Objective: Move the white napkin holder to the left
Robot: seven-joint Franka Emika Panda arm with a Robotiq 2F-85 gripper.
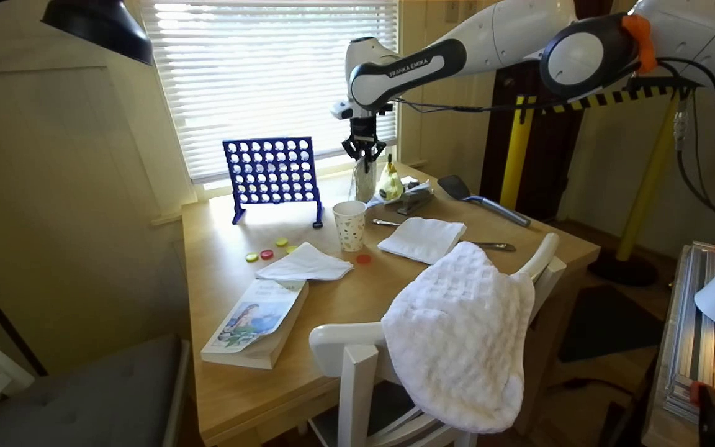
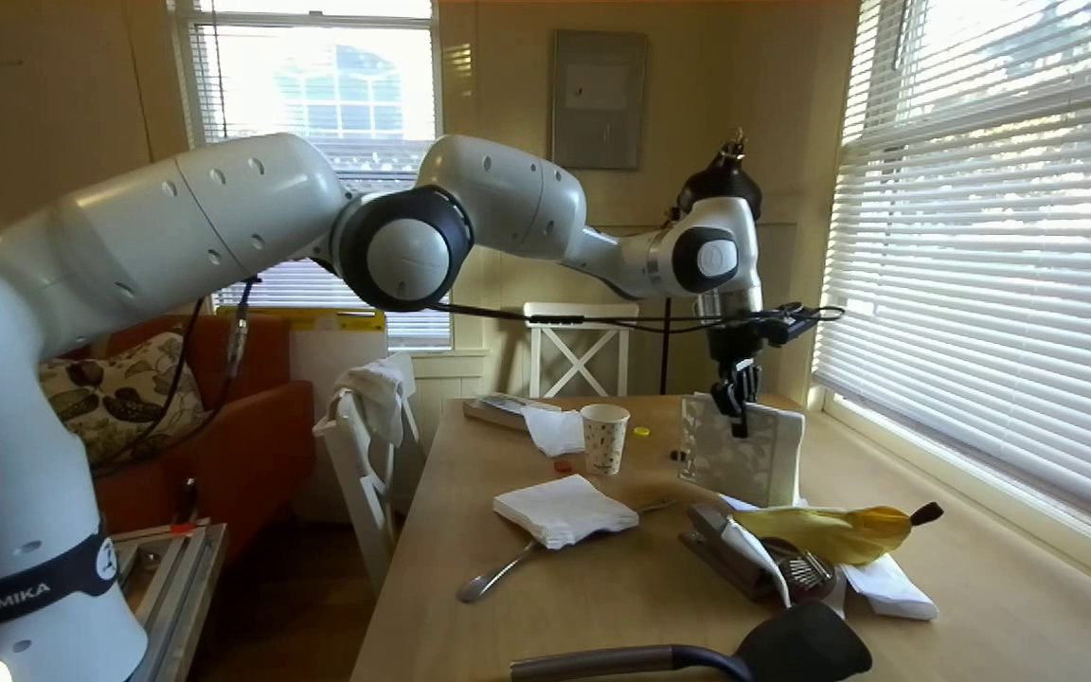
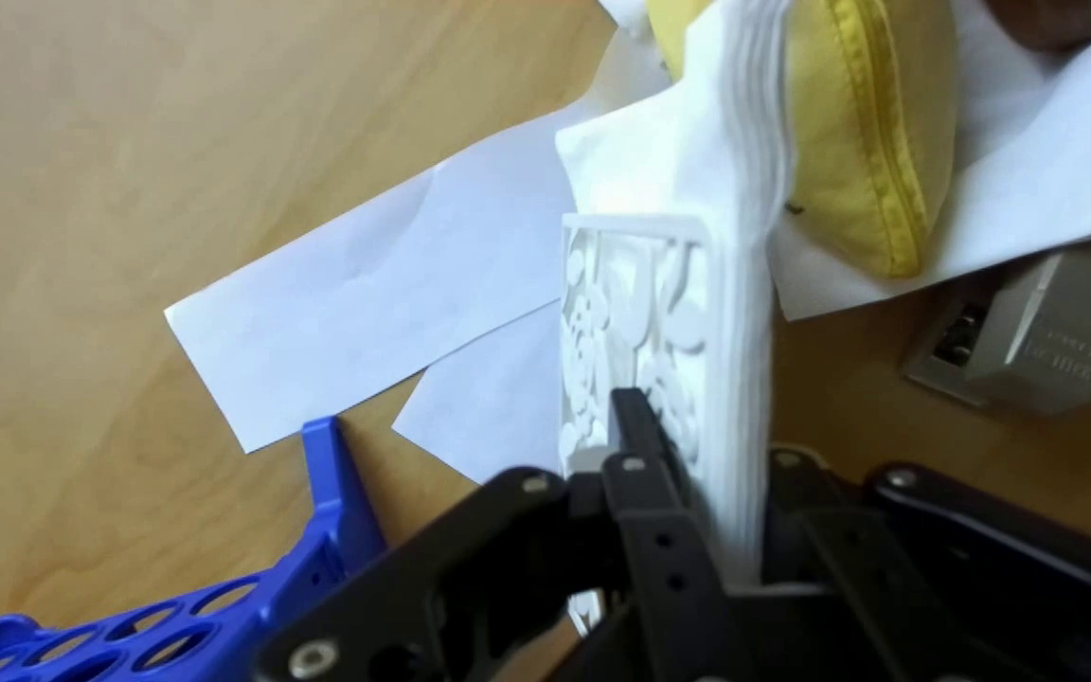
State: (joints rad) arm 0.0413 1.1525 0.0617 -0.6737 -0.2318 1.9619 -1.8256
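The pincer [image 3: 716, 440] grasps the white napkin holder [image 2: 740, 469]

It is upright directly beneath, its upper part between the jaws, one along each broad face; its long axis runs crosswise to the squeeze. Whether its base touches the tabletop [image 1: 345, 304] is unclear. In an exterior view the blue grid game [image 1: 274, 172] stands to its left, so a leftward shift likely heads that way.

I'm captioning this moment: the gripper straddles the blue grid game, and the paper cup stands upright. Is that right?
One thing is off: the gripper straddles the white napkin holder, as the wrist view shows. The paper cup does stand upright.
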